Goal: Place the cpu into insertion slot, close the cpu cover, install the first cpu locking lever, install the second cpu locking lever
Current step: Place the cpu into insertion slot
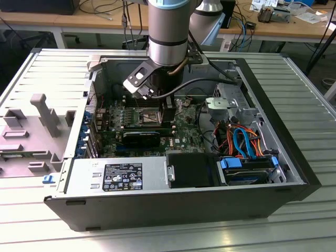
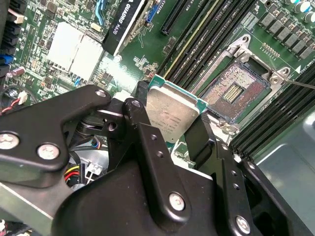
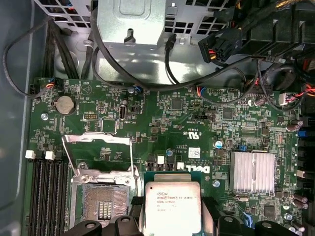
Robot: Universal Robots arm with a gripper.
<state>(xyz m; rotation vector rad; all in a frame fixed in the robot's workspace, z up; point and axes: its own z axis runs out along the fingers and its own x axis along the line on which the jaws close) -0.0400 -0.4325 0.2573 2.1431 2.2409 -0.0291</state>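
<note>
Mid-frame in the exterior view, the black gripper [image 1: 169, 118], clamped on two edges of the flat silver-grey square cpu [image 2: 172, 114], hangs just toward the exterior view's right of the uncovered, silver-rimmed, dark-centred insertion slot [image 1: 148, 116].

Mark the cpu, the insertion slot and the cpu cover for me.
cpu [image 3: 172, 206], first wrist view, middle of its silver-grey metal top.
insertion slot [image 3: 102, 205], first wrist view, centre of its contact field.
cpu cover [image 3: 96, 139], first wrist view, the raised frame's bar farthest from the slot.

Dull brushed-metal cpu [image 3: 172, 209] top
</note>
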